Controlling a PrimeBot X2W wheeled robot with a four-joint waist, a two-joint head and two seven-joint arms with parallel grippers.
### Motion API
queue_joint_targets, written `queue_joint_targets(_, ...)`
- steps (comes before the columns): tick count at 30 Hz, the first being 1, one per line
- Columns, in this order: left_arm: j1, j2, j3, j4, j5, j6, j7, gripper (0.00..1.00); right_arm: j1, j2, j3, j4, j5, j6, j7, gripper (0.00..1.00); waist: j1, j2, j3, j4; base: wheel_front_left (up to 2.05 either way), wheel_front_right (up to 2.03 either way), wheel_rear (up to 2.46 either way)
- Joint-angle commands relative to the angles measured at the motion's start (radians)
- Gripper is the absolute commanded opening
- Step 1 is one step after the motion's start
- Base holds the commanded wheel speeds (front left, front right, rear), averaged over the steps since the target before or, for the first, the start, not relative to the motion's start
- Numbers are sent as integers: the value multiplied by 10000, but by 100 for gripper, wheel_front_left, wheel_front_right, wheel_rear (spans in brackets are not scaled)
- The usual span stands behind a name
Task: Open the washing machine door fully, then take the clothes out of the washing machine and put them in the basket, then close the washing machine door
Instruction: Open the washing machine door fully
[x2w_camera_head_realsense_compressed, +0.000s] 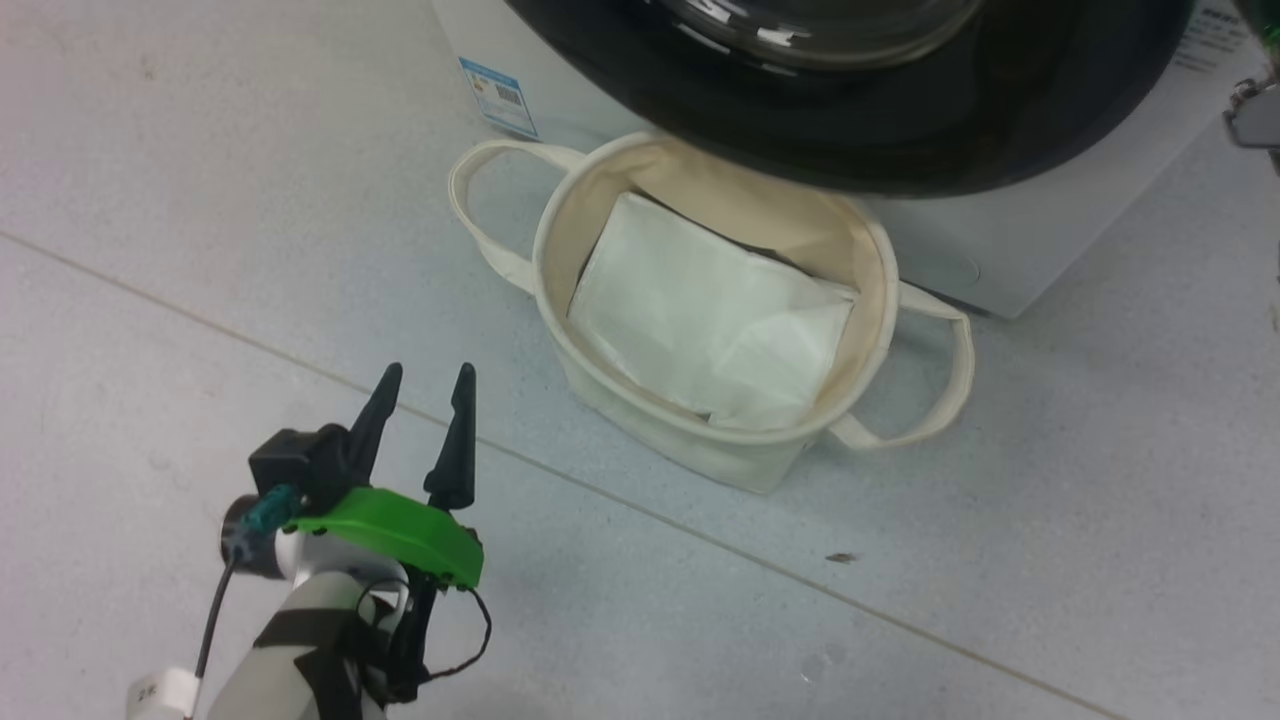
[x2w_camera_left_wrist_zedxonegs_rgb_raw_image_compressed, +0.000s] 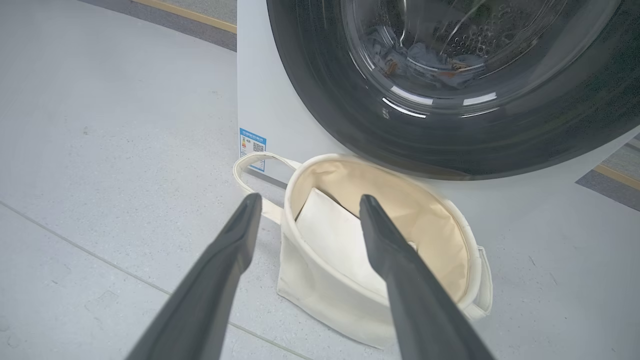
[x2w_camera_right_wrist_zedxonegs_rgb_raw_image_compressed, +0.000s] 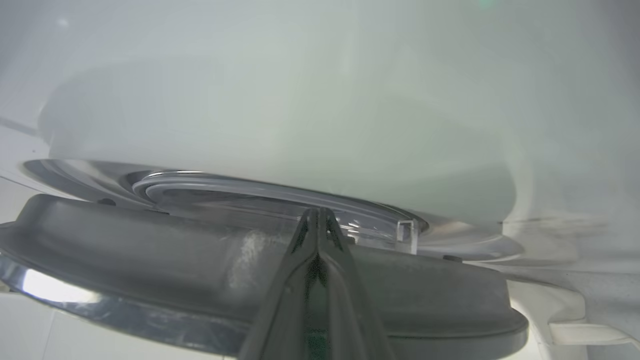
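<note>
Green-capped claw (x2w_camera_head_realsense_compressed: 428, 375), long dark fingers (x2w_camera_head_realsense_compressed: 455, 440)

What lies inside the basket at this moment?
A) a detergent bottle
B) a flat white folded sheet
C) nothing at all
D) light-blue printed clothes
B: the head view shows a flat white folded sheet in the basket; the clothes are behind the glass of the washing machine door.

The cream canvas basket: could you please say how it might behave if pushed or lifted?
The round cream canvas basket looks soft-walled, so it would probably buckle rather than slide. Holding a flat white folded sheet, it is likely light.
</note>
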Motion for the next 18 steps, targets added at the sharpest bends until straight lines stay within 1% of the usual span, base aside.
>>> queue_joint_targets(1, -165, 189, 483, -215, 144, -74, -118, 100, 39, 202, 243, -576, 98, 14, 275, 0, 0, 0, -161, -11, 0, 0, 0)
queue_joint_targets(4, -50, 181, 652, -163, 274, -129, -118, 100, 535, 319, 436, -1058, 291, 14, 624, 0, 0, 0, -463, -71, 0, 0, 0)
queue_joint_targets(12, 413, 233, 910, 71, 490, -272, -119, 100, 2269, 633, 1121, -2822, 851, 14, 1700, 0, 0, 0, -1400, -345, 0, 0, 0)
queue_joint_targets(18, 836, 325, 1078, 166, 536, -272, -119, 100, 3230, 1022, 1661, -3763, 1024, 14, 2085, 0, 0, 0, -2076, -450, 0, 0, 0)
